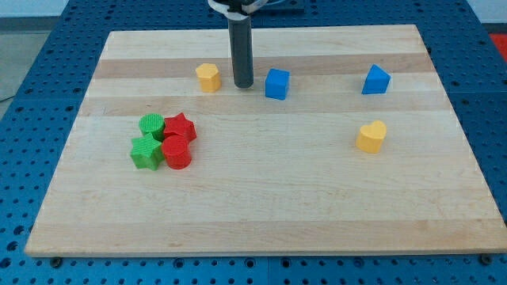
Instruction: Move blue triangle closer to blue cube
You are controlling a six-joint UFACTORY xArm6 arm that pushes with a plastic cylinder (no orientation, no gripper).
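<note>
Board (261, 198): my tip (242, 85) beside blue cube (277, 84)

Stock count, wooden board (261, 214), qty 1. Blocks total: 8. Blue, qty 2: 1 blue cube (276, 83), 1 blue triangle (376, 80). Yellow, qty 2: 1 yellow hexagonal block (207, 77), 1 yellow heart block (371, 136). Green, qty 2: 1 green round ribbed block (151, 124), 1 green star block (145, 151). Red, qty 2: 1 red star block (180, 127), 1 red round block (177, 153). By shape approx.: stars 2, round 2, cube 1, triangle 1, hexagon 1, heart 1. Rod, qty 1, w/ my tip (242, 85), qty 1. Colours in all: 4, at 2 blocks ea.
</note>
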